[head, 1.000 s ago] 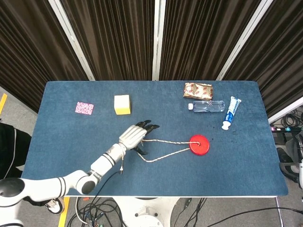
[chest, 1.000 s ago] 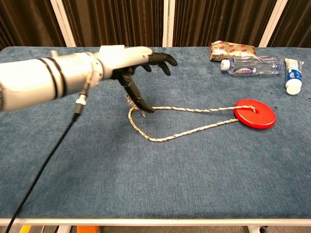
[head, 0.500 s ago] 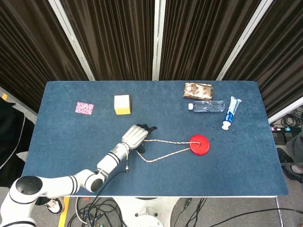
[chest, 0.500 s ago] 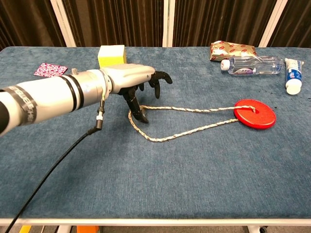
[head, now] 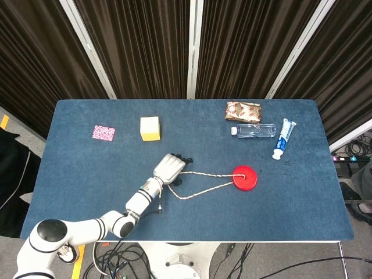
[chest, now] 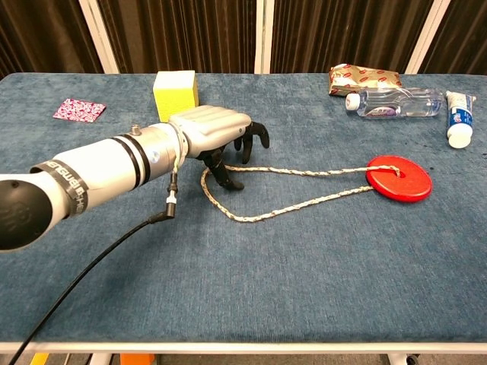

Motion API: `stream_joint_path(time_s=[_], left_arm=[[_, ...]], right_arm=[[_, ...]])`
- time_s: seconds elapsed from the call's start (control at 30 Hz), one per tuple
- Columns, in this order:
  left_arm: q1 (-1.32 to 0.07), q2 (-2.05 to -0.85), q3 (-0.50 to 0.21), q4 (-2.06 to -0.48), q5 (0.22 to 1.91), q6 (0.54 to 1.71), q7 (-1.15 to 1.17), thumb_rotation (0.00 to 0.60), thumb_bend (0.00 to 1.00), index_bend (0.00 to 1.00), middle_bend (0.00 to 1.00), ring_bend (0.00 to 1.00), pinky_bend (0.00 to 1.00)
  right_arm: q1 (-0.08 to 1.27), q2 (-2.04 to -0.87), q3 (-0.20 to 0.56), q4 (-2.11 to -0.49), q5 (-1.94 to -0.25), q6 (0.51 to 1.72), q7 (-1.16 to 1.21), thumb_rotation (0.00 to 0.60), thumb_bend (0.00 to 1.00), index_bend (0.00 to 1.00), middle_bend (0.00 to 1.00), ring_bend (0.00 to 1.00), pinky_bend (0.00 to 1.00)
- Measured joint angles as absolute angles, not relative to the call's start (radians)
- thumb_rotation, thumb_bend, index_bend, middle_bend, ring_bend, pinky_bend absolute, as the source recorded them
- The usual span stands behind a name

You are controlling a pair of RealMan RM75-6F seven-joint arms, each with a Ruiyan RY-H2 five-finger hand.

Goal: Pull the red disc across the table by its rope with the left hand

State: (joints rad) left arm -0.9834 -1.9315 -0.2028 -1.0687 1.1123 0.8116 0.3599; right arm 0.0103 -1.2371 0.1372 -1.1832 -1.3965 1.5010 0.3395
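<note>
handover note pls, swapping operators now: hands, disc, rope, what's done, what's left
Left hand: over the looped end of the rope, fingers curled down around it; a firm hold can't be confirmed.
Right hand: not in view.
Red disc: flat on the table, right of centre, rope slack in a loop back to the hand.
Done: reach to the rope.
Left: secure the hold, pull the disc across.

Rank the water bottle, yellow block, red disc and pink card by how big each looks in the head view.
Largest to smallest in the head view:
1. water bottle
2. red disc and yellow block, too alike to separate
3. pink card, smallest by a small margin
</note>
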Motion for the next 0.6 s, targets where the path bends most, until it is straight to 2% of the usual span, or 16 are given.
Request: stream_joint_path(time_s=[0.2, 0.47, 0.6], left_arm=[[-0.98, -1.951, -0.189, -1.034, 1.132, 0.811, 0.357, 0.6, 0.32, 0.4, 0.61, 0.54, 0.65], [-0.972, -1.958, -0.175, -1.026, 1.158, 0.816, 0.357, 0.6, 0.36, 0.53, 0.76, 0.67, 0.75], [-0.961, -1.963, -0.171, -1.016, 1.179, 0.84, 0.343, 0.6, 0.38, 0.63, 0.83, 0.73, 0.8]], right_arm=[[0.01, -1.236, 0.138, -1.183, -1.395, 1.495, 0.339, 0.6, 0.19, 0.0, 0.0, 0.0, 0.0], [0.011, -1.236, 0.138, -1.186, -1.395, 1.49, 0.335, 0.6, 0.2, 0.0, 0.0, 0.0, 0.0], [0.011, -1.234, 0.138, -1.19, -1.393, 1.487, 0.331, 0.6, 0.2, 0.0, 0.0, 0.0, 0.0]])
